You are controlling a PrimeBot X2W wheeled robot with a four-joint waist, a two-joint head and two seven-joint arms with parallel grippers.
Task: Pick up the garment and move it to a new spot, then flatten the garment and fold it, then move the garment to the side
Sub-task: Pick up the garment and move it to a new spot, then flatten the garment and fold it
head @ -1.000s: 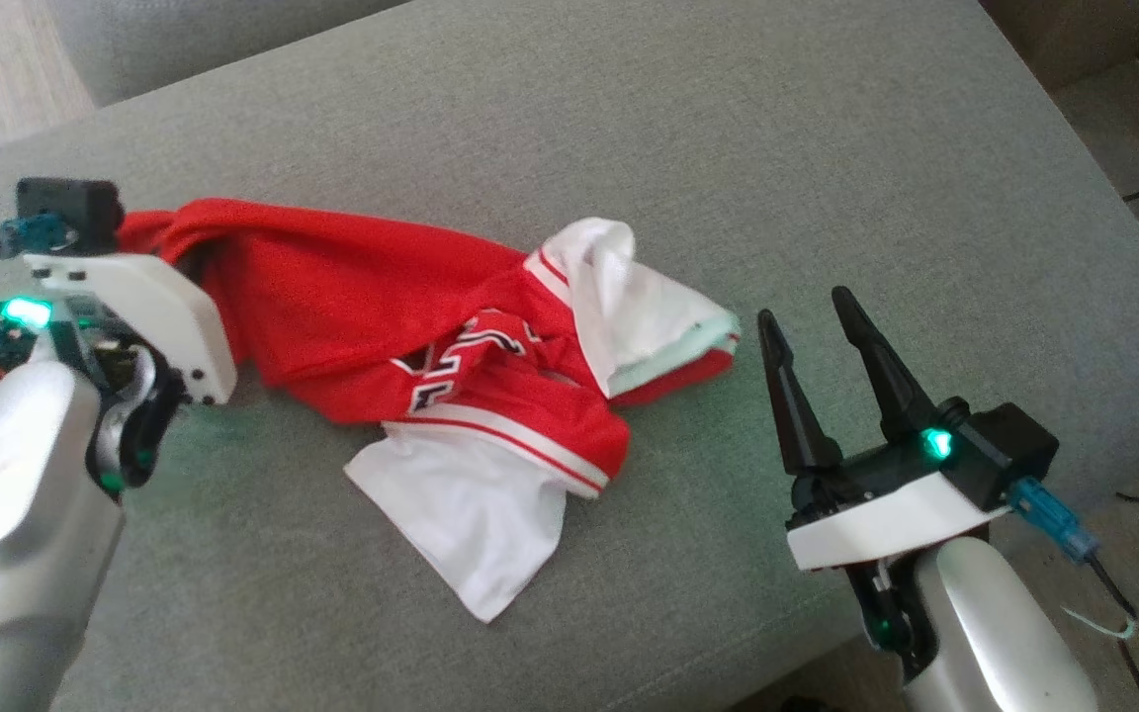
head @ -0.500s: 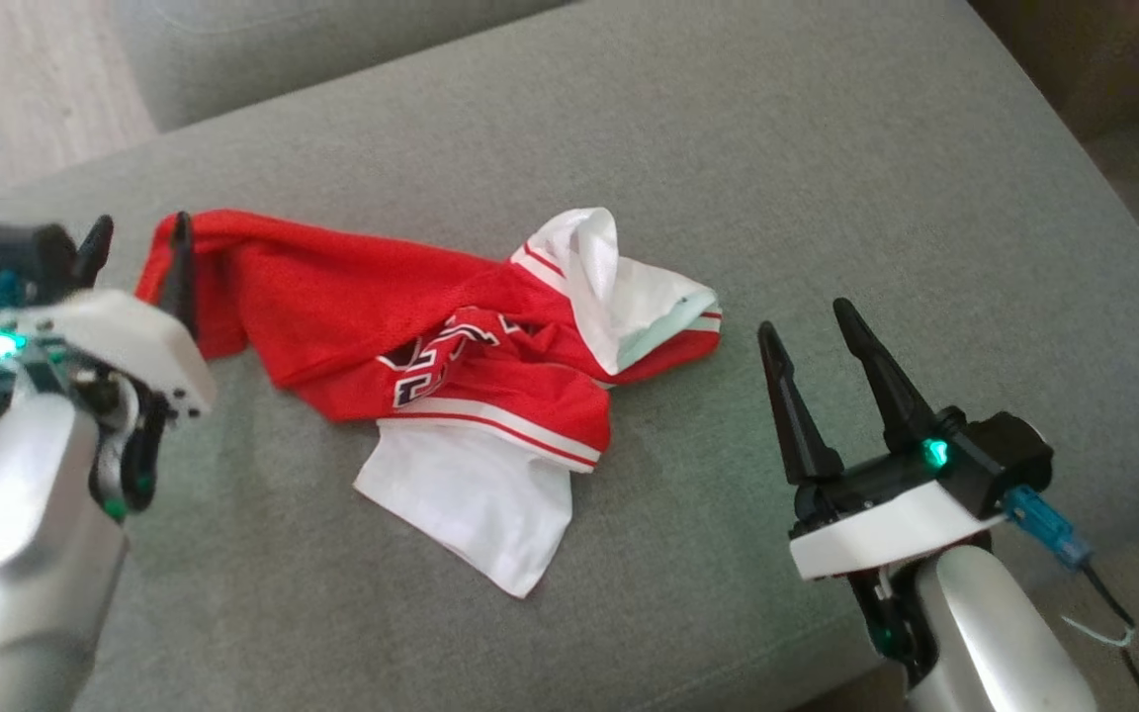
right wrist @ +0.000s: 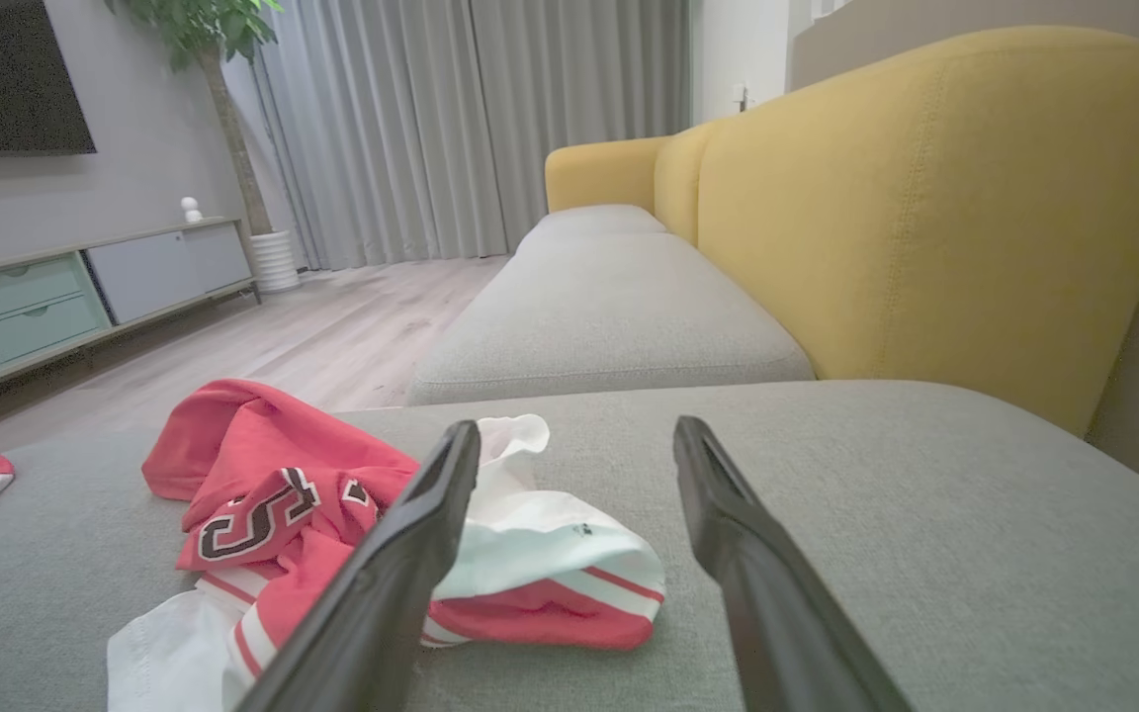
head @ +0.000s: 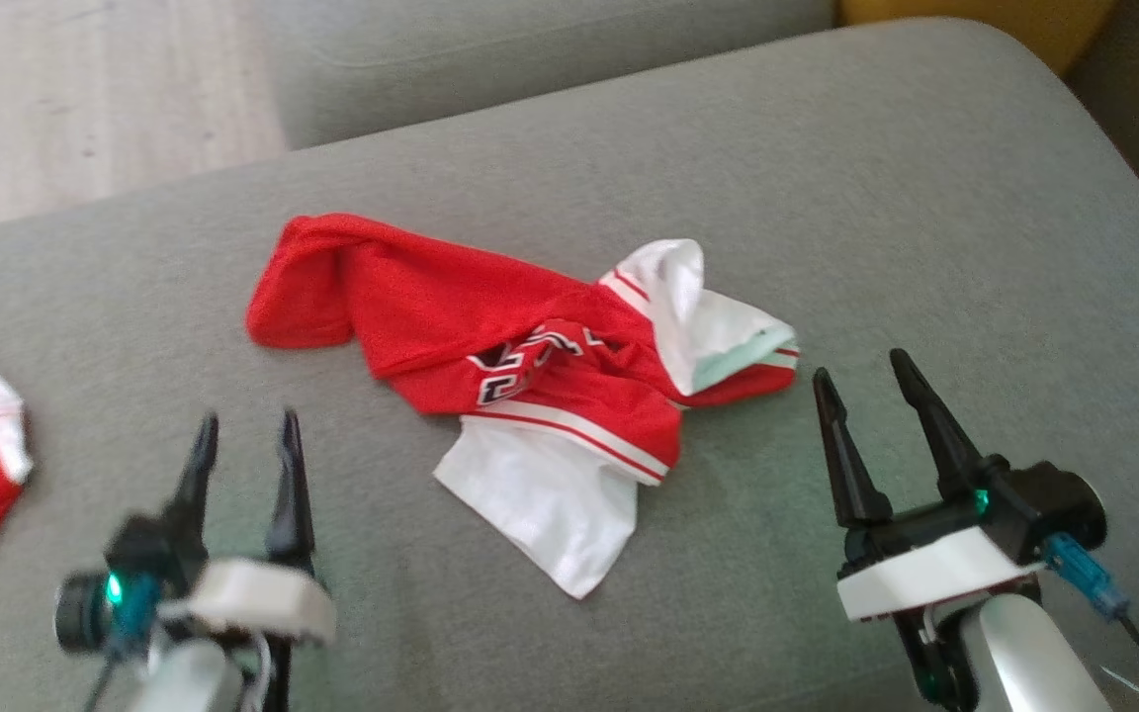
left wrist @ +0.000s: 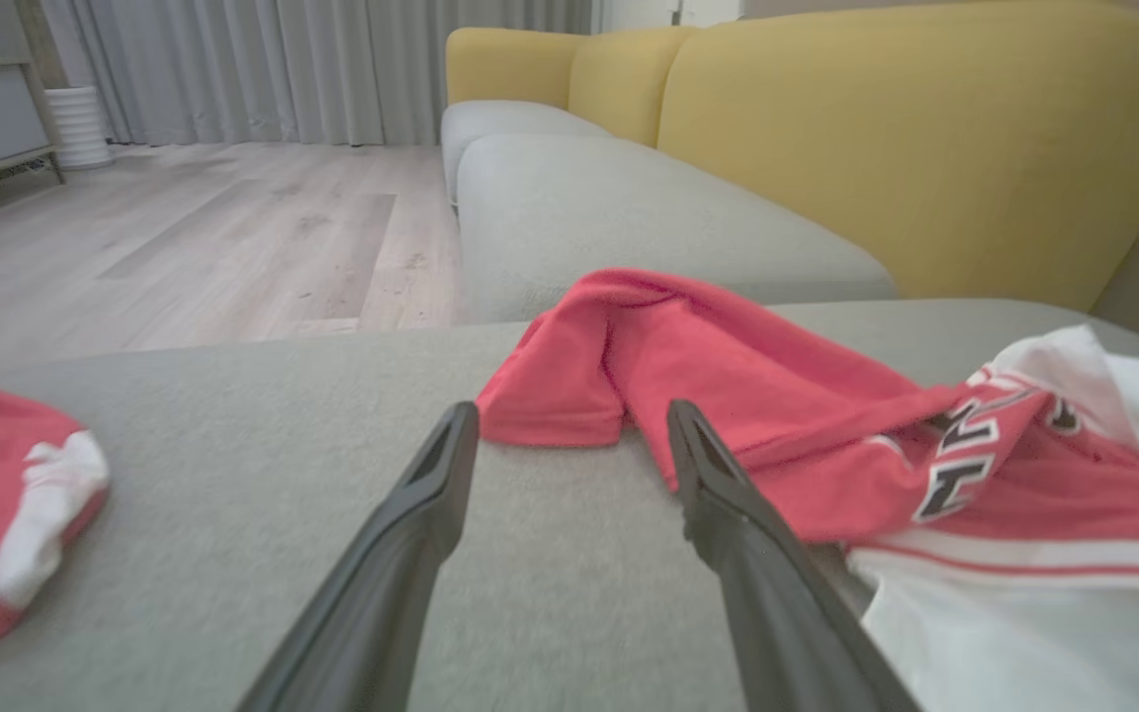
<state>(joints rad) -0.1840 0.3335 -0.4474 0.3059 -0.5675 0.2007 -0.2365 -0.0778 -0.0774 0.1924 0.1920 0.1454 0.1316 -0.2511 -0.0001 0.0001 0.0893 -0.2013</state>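
- Near left, the left gripper (head: 246, 423): fingers apart, empty, short of the garment (head: 451, 316).
- Near right, the right gripper (head: 858, 366): fingers apart, empty, just beside the garment's right end.
- The garment lies crumpled on the cushion (head: 827, 198), red twisted over white. A pinch here could catch several layers, so flattening would drag the bunch instead of spreading it.
- Half a second ago the left gripper stood at the garment's far-left red end. It has since backed off, and the camera shifted.

Red-and-white mesh-cloth garment (head: 530, 376) on matt, coarse-woven grey sofa cushion (head: 827, 198).
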